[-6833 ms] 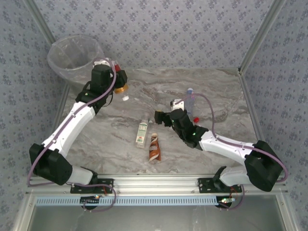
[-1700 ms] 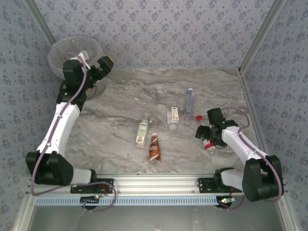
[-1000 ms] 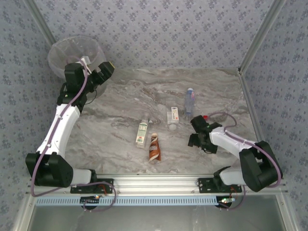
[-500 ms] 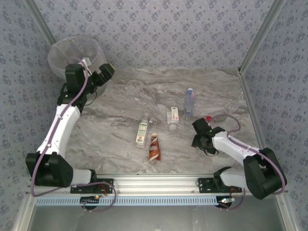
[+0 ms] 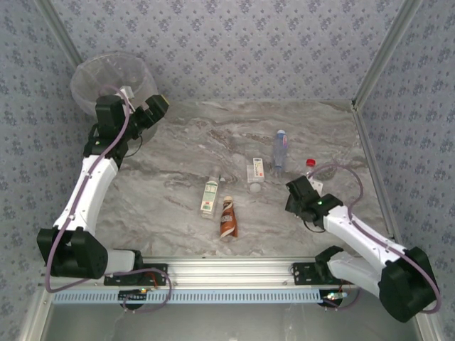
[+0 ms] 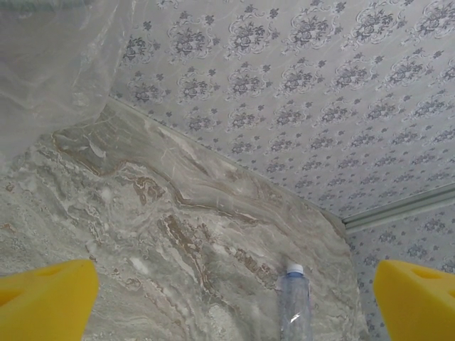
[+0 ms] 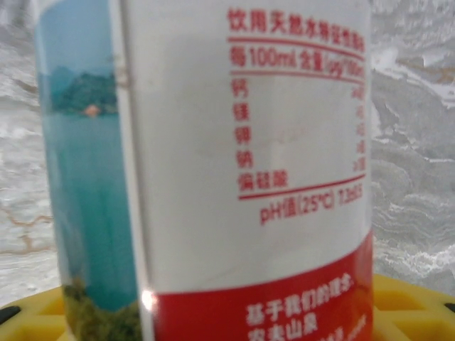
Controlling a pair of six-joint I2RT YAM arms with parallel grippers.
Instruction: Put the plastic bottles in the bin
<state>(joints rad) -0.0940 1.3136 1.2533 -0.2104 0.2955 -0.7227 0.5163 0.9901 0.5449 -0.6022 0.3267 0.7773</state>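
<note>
Right claw (image 5: 311, 185) is pinching a red-capped, white-and-red-labelled plastic bottle (image 7: 234, 177) at 4 o'clock; left claw (image 5: 153, 107) is spread wide beside the translucent grey lined bin (image 5: 91, 73) at 10 o'clock.

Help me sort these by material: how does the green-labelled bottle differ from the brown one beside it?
The green-labelled bottle is clear, with a green and white label; the brown bottle is opaque, brown and white. The green-labelled bottle lies farther from the arms and more to the left; the brown bottle lies nearer the front edge. Both lie on their sides, side by side on the marble table, and neither is in the bin.
</note>
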